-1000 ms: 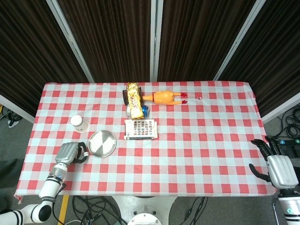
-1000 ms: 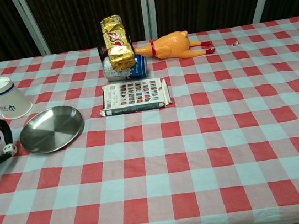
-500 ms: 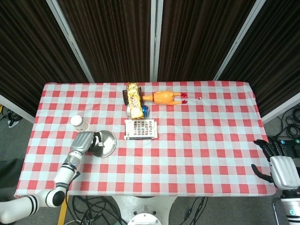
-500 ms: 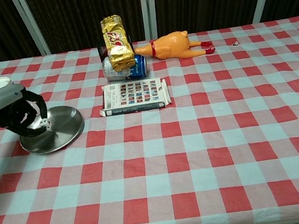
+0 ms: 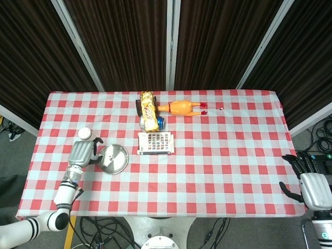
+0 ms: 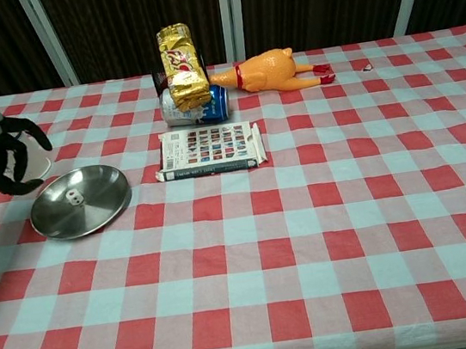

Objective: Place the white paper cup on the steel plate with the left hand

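The step in hand is the reach for the cup (image 5: 85, 134): it stands upside down near the table's (image 5: 233, 155) left edge, just beyond the left hand (image 5: 81, 153) and up-left of the plate (image 5: 113, 158), which lies on the checked cloth with a small white die on it. In the head view the hand sits between cup and plate, its fingers (image 5: 96, 141) curving forward toward the cup's base. In the chest view the dark fingers hang in front of the cup and cover nearly all of it, so I cannot tell whether they touch it or have closed round it; they look curled and apart rather than pressed together, and nothing shows as lifted. By my judgement the grasp is not yet made, so the carrying and setting down remain. The next move calls for the fingers to wrap the cup's wall without tipping so light a thing, then a short lift and a small carry to the right onto the plate. The right hand (image 5: 311, 188) waits off the table's right corner, fingers spread, holding nothing.
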`<state>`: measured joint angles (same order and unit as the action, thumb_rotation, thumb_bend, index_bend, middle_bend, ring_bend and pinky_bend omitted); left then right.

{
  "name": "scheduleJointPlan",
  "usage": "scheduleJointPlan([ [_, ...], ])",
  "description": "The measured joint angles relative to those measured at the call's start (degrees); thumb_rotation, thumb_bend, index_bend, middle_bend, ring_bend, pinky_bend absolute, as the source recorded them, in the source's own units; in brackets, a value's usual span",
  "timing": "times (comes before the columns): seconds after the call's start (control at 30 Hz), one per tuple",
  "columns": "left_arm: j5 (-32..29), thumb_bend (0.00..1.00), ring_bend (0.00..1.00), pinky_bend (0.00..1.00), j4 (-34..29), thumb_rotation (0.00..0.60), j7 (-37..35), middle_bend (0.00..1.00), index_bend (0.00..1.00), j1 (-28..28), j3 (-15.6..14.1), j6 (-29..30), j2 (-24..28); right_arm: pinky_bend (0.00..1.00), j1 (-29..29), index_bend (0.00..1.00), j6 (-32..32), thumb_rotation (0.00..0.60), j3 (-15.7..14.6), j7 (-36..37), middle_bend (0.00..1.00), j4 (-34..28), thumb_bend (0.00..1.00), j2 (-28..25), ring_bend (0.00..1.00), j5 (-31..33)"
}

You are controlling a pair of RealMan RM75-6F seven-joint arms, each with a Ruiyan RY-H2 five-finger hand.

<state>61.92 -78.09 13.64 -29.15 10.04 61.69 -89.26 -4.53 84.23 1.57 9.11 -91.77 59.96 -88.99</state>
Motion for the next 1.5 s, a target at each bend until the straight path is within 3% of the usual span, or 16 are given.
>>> scheduleJointPlan([
  [0.17, -1.1, 0.25, 0.44, 0.59, 0.5, 0.600, -4.8, 0.48, 0.36, 3.0, 1.8, 3.9, 1.9, 0.02, -0.1, 0.18, -0.2, 0.600, 0.0, 0.4, 0.17, 0.3, 0.22, 0.1, 0.00, 0.0],
  [0.27, -3.3, 0.22, 0.28, 0.41, 2.8, 0.600, -8.9, 0.34, 0.33, 3.7, 3.4, 3.1, 2.1, 0.02, -0.2, 0.18, -0.4, 0.600, 0.1, 0.5, 0.18, 0.5, 0.22, 0.2, 0.00, 0.0],
  [0.37, -5.4, 0.19, 0.20, 0.32, 6.0, 0.600, -14.3, 0.26, 0.30, 3.7, 5.3, -0.1, 1.8, 0.02, -0.3, 0.18, -0.5, 0.600, 0.1, 0.5, 0.18, 0.5, 0.22, 0.2, 0.00, 0.0],
  [0.6, -7.1, 0.17, 0.17, 0.30, 15.9, 0.600, -29.7, 0.23, 0.28, 1.5, 8.9, -12.9, -0.9, 0.02, 0.0, 0.18, -0.1, 0.600, 0.1, -0.2, 0.18, 0.0, 0.22, -0.2, 0.00, 0.0],
  [0.83, -6.1, 0.18, 0.17, 0.30, 25.8, 0.600, -36.9, 0.23, 0.28, -2.3, 10.8, -19.9, -5.0, 0.02, 0.3, 0.18, 0.4, 0.600, 0.2, -1.1, 0.18, -1.1, 0.22, -0.7, 0.00, 0.2],
  [1.37, -2.9, 0.21, 0.17, 0.30, 30.6, 0.600, -45.1, 0.23, 0.29, -4.8, 11.7, -24.5, -7.6, 0.02, 0.1, 0.18, -0.2, 0.600, 0.3, -1.4, 0.18, -1.2, 0.22, -0.6, 0.00, 0.6],
  [1.5, -2.9, 0.22, 0.19, 0.30, 31.3, 0.600, -45.9, 0.29, 0.38, -4.8, 12.0, -24.3, -7.9, 0.02, 0.1, 0.18, -0.4, 0.600, 0.3, -1.3, 0.18, -1.1, 0.22, -0.5, 0.00, 0.6],
])
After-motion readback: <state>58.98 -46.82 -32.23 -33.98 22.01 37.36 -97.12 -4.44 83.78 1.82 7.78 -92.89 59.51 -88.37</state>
